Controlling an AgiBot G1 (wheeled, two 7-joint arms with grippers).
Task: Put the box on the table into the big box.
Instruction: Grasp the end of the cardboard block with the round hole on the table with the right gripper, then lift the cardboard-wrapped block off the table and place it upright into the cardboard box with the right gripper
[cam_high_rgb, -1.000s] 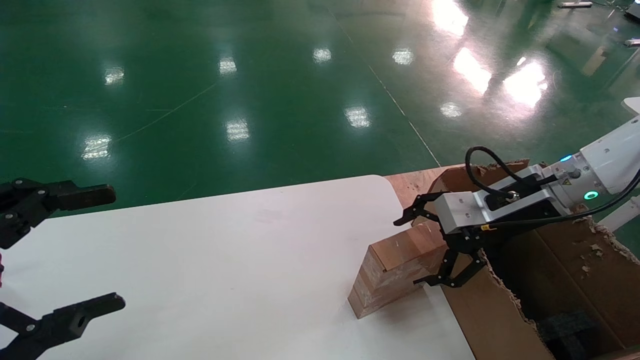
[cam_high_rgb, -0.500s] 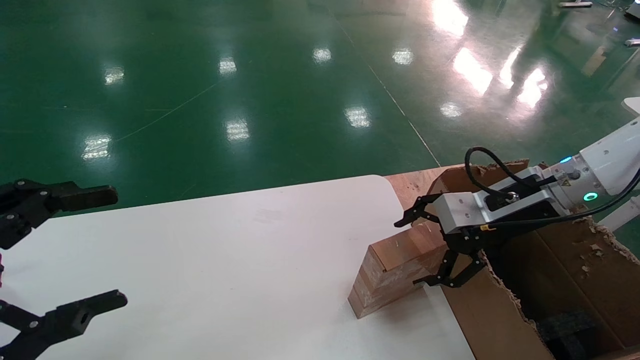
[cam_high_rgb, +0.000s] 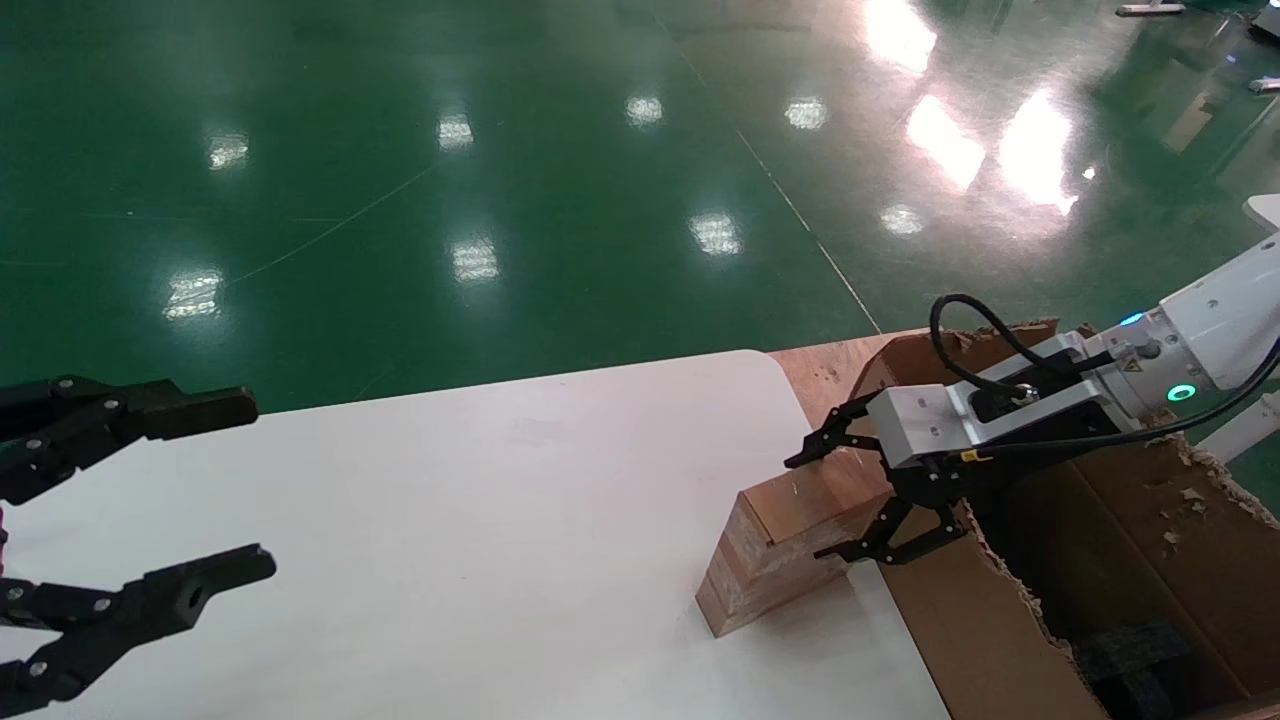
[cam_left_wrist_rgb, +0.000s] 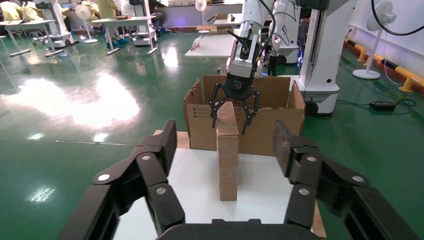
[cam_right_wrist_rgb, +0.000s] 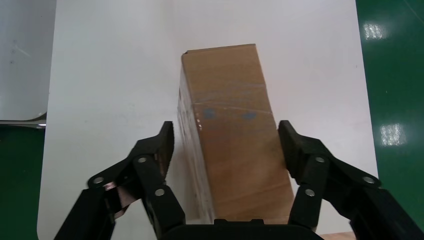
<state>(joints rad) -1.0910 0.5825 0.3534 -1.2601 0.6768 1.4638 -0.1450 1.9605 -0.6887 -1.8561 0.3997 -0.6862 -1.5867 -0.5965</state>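
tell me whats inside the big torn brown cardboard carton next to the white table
Inside the large torn-rimmed brown corrugated carton, black foam pieces lie at the bottom. The near wall and the right gripper cover the rest of its floor, so anything else there cannot be seen.

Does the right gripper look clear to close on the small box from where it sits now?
Probably yes. The right gripper is open with a finger on each side of the box, and nothing sits between pads and cardboard. The left gripper hangs well away across the table.
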